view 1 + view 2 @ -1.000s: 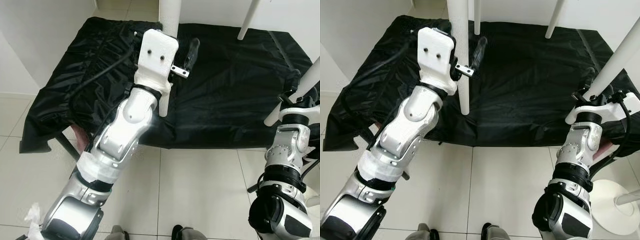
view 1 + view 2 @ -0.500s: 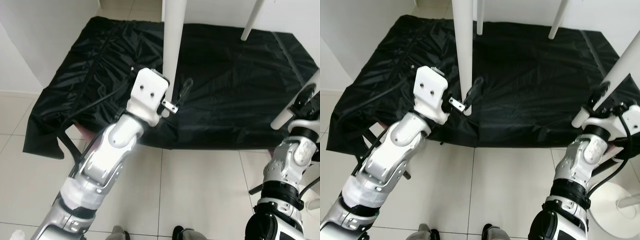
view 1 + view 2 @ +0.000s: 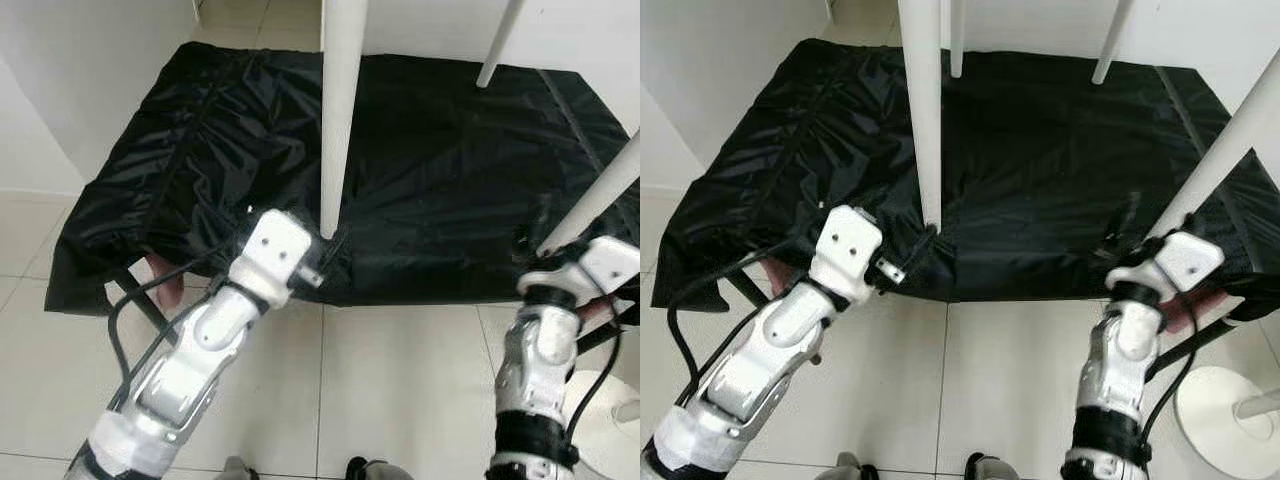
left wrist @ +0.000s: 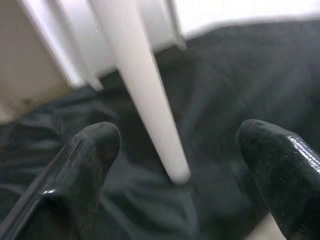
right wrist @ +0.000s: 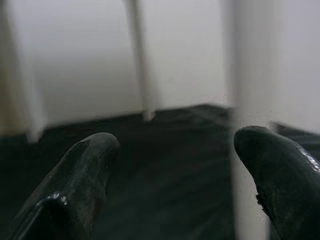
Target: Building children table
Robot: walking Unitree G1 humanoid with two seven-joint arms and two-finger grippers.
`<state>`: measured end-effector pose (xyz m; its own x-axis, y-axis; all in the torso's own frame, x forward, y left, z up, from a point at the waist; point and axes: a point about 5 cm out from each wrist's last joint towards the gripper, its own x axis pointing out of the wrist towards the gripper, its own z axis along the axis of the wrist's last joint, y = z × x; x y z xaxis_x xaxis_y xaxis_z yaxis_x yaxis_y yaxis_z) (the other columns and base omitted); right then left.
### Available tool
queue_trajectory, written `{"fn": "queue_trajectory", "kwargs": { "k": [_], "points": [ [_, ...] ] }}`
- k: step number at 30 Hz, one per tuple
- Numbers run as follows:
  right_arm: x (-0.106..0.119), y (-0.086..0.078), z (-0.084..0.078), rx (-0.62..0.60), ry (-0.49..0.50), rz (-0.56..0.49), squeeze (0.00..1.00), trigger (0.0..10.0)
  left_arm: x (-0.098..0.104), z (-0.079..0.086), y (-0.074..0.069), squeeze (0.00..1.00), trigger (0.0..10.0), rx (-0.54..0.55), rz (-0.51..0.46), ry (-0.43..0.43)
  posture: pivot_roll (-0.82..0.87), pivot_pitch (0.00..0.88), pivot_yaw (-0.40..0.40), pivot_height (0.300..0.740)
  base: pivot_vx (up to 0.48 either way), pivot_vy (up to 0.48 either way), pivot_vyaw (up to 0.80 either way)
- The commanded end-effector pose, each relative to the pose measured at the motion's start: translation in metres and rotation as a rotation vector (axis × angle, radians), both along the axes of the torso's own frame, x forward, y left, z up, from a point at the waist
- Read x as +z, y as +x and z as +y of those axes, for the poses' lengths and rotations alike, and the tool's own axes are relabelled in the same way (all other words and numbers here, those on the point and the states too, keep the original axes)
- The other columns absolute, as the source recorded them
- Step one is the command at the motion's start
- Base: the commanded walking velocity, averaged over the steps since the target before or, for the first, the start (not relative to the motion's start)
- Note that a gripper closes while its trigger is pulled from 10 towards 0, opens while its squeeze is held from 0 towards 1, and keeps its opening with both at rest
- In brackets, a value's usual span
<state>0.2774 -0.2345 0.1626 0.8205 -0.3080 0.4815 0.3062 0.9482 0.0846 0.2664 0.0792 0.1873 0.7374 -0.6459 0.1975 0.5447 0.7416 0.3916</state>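
White table legs stand with their tips on a black cloth point(image 3: 440, 150). The nearest leg point(image 3: 335, 120) ends at the cloth's front part. My left gripper point(image 3: 333, 246) sits low at that leg's tip, open, with nothing gripped; in the left wrist view the leg point(image 4: 145, 95) stands ahead between the two black fingers point(image 4: 85, 165). A slanted leg point(image 3: 1225, 140) rises at the right. My right gripper point(image 3: 1125, 228) is open beside its lower end, and that leg point(image 5: 250, 100) shows blurred in front of one finger point(image 5: 272, 172).
Two further white legs point(image 3: 1108, 40) stand at the back of the cloth. The cloth's front edge point(image 3: 420, 298) hangs over a tiled floor point(image 3: 400, 380). A white wall point(image 3: 60, 80) closes the left side. A white round base point(image 3: 1225, 405) lies at the right.
Both arms have dropped and drawn back toward the cloth's front edge. My left gripper slid from high on the near leg down to its tip. The right gripper moved down beside the slanted leg.
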Motion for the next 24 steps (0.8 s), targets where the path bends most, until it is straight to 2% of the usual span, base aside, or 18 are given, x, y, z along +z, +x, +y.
{"fn": "queue_trajectory", "kwargs": {
  "k": [1, 7, 10, 11, 12, 17, 19, 20, 21, 24],
  "points": [
    [-0.027, -0.008, 0.016, 0.081, -0.06, 0.102, 0.0, 10.0, -0.024, 0.004, -0.001, 0.0, 10.0, -0.018, 0.051, 0.053, 0.01, 0.088, 0.033, 0.74, 0.0, 0.0, 0.0],
    [-0.053, -0.019, 0.024, 0.138, -0.098, 0.198, 0.0, 10.0, -0.044, 0.01, 0.0, 0.0, 10.0, 0.017, 0.069, 0.102, 0.01, 0.074, 0.038, 0.74, 0.0, 0.0, 0.0],
    [-0.094, -0.034, 0.033, 0.2, -0.174, 0.363, 0.0, 10.0, -0.075, 0.016, 0.0, 0.0, 10.0, 0.064, 0.168, 0.127, -0.01, 0.061, 0.04, 0.74, 0.0, 0.0, 0.0],
    [-0.094, -0.034, 0.033, 0.2, -0.174, 0.363, 0.0, 10.0, -0.075, 0.016, 0.0, 0.0, 10.0, 0.064, 0.168, 0.127, -0.01, 0.061, 0.04, 0.74, 0.0, 0.0, 0.0],
    [-0.106, -0.039, 0.034, 0.219, -0.183, 0.416, 0.0, 10.0, -0.084, 0.018, 0.0, 0.0, 10.0, 0.078, 0.203, 0.135, -0.01, 0.061, 0.04, 0.74, 0.0, 0.0, 0.0],
    [-0.124, -0.047, 0.036, 0.254, -0.184, 0.505, 0.0, 10.0, -0.1, 0.022, -0.002, 0.0, 10.0, 0.078, 0.252, 0.146, -0.01, 0.056, 0.039, 0.74, 0.0, 0.0, 0.0],
    [-0.16, -0.063, 0.034, 0.282, -0.126, 0.683, 0.0, 10.0, -0.128, 0.03, -0.005, 0.0, 10.0, 0.107, 0.34, 0.187, -0.01, 0.044, 0.028, 0.74, 0.0, 0.0, 0.0],
    [-0.16, -0.063, 0.034, 0.282, -0.126, 0.683, 0.0, 10.0, -0.128, 0.03, -0.005, 0.0, 10.0, 0.107, 0.34, 0.187, -0.01, 0.044, 0.028, 0.74, 0.0, 0.0, 0.0],
    [-0.174, -0.071, 0.033, 0.283, -0.103, 0.755, 0.0, 10.0, -0.142, 0.036, -0.006, 0.0, 10.0, 0.127, 0.398, 0.189, -0.01, 0.041, 0.023, 0.74, 0.0, 0.0, 0.0],
    [-0.184, -0.077, 0.033, 0.282, -0.085, 0.81, 0.0, 10.0, -0.154, 0.04, -0.008, 0.0, 10.0, 0.145, 0.439, 0.201, -0.01, 0.04, 0.02, 0.74, 0.0, 0.0, 0.0]
  ]
}}
